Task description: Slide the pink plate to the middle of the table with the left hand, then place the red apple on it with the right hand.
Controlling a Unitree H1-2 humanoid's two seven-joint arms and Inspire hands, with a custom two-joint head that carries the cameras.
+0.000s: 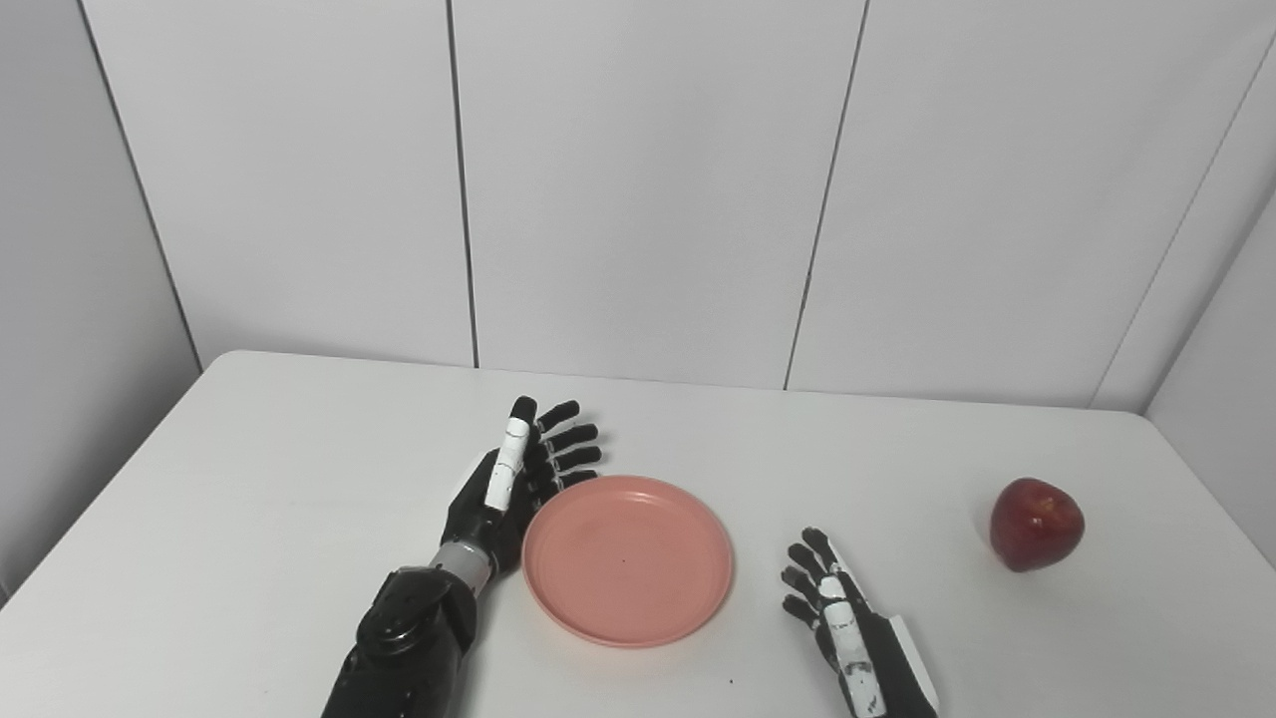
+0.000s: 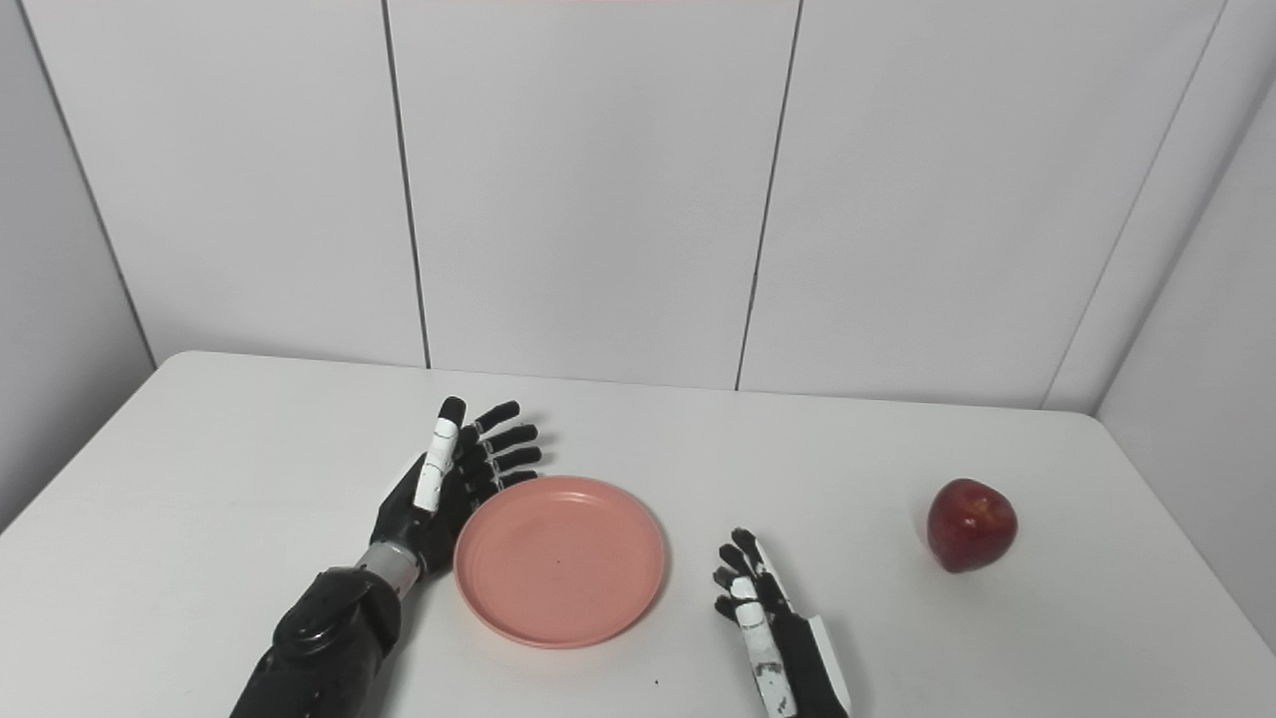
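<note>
White table (image 1: 299,469): round pink plastic plate (image 1: 628,558) mid-table, spread, empty left hand (image 1: 508,489) at its left rim; red apple (image 1: 1037,524) lies right of empty, fingers-apart right hand (image 1: 842,623)

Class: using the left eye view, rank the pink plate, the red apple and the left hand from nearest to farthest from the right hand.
1. Pink plate: just left of the right hand, mid-table.
2. Red apple: off to the right, near the table's edge.
3. Left hand: beyond the plate, against its far-left rim. The gap with the red apple is modest but readable.

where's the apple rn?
The red apple sits on the table's far right side, well apart from the pink plate, beyond the right hand.
</note>
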